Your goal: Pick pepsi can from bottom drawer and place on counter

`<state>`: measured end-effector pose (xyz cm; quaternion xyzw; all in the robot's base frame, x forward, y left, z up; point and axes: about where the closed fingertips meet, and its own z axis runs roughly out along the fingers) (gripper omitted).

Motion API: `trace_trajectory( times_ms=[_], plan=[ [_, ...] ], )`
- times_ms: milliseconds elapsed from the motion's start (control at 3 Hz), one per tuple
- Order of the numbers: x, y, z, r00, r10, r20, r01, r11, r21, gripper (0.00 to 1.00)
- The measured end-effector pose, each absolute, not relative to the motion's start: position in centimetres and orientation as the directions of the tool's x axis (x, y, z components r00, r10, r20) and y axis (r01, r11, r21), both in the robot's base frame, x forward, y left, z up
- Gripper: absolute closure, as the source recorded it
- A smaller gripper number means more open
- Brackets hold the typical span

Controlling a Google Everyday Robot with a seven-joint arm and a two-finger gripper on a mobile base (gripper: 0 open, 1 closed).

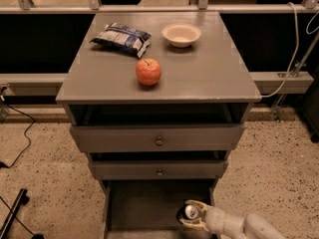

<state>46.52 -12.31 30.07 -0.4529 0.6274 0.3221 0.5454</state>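
The pepsi can [191, 212] is held up off the floor of the open bottom drawer [144, 208], at its right side, with its silver top showing. My gripper [188, 214] reaches in from the lower right. Its two pale fingers [195, 203] sit on either side of the can and are closed against it. The can is being lifted out of the drawer. The counter [199, 73] is the grey top of the cabinet, well above the gripper.
On the counter lie a red apple [148, 71], a blue-white snack bag [121, 38] and a small white bowl [181, 34]. Two shallower knobbed drawers [158, 139] stick out partly above the bottom drawer. Cables lie on the floor at the left [15, 133].
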Motion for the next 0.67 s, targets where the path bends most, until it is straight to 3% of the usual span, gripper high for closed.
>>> trace_trajectory(
  times_ms=[667],
  plan=[
    [44.5, -14.1, 42.3, 0.12, -0.285, -0.951, -0.929, 0.307, -0.209, 1.0]
  ],
)
